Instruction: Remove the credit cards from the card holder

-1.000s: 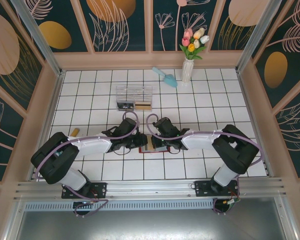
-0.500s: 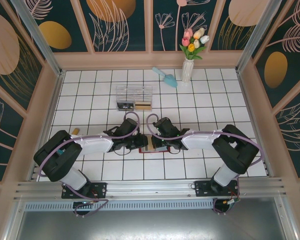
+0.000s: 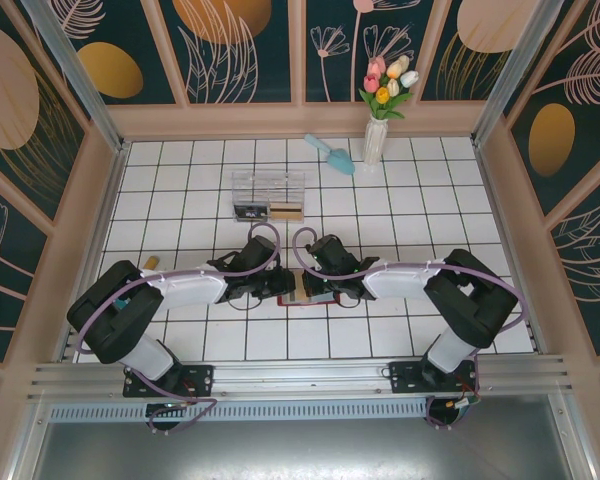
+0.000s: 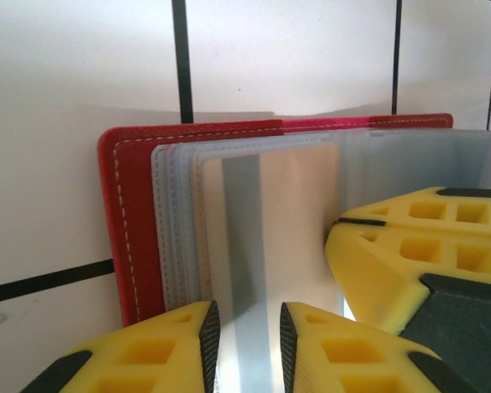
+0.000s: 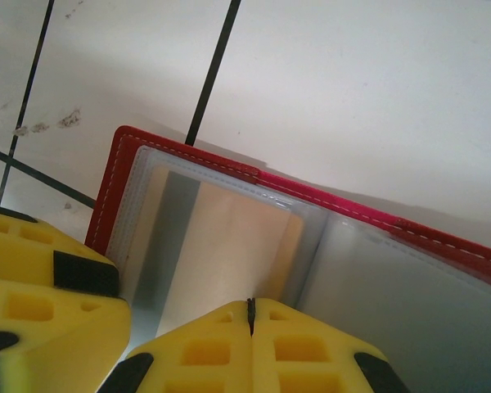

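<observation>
Card holder (image 3: 308, 291): red, lying open and flat on the counter (image 3: 400, 200), directly between the 2 claws.
Credit card (image 4: 270, 229): 1 pale card with a grey stripe, tucked in the holder's clear sleeves; its long axis runs straight away from the left claw.
Left claw (image 4: 248, 327): over the card's near end, jaws a narrow gap apart with the stripe showing between them; no pinch visible.
Right claw (image 5: 250, 315): jaws closed tight and empty, tip down on the sleeves at the card's edge.
Nearer arm: the left one, by my judgement; the card lies dead ahead of it, so a pull would run back along the stripe.
</observation>
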{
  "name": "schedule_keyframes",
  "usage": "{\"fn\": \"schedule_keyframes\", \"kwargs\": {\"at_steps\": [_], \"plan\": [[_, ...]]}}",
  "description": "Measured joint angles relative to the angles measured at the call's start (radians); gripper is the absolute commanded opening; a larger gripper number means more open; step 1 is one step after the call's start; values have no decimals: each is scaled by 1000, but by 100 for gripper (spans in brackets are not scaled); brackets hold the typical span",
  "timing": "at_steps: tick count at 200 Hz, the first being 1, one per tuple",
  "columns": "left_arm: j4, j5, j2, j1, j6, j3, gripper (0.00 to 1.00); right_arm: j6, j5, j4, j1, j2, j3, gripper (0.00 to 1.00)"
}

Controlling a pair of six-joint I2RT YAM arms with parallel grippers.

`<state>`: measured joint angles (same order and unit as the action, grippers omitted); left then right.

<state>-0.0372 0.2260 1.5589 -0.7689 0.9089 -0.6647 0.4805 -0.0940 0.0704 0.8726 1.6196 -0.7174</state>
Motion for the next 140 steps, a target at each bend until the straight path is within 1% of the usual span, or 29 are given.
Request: {"fn": "schedule_keyframes", "kwargs": {"at_steps": [25, 80, 140], "plan": [[11, -10, 0, 0, -4, -2, 30, 0, 0, 0, 0, 0, 0, 1], [6, 5, 11, 0, -7, -5, 30, 0, 0, 0, 0, 0, 0, 1], [-27, 70, 19, 0, -7, -5, 30, 0, 15, 0, 0, 0, 0, 1]]}}
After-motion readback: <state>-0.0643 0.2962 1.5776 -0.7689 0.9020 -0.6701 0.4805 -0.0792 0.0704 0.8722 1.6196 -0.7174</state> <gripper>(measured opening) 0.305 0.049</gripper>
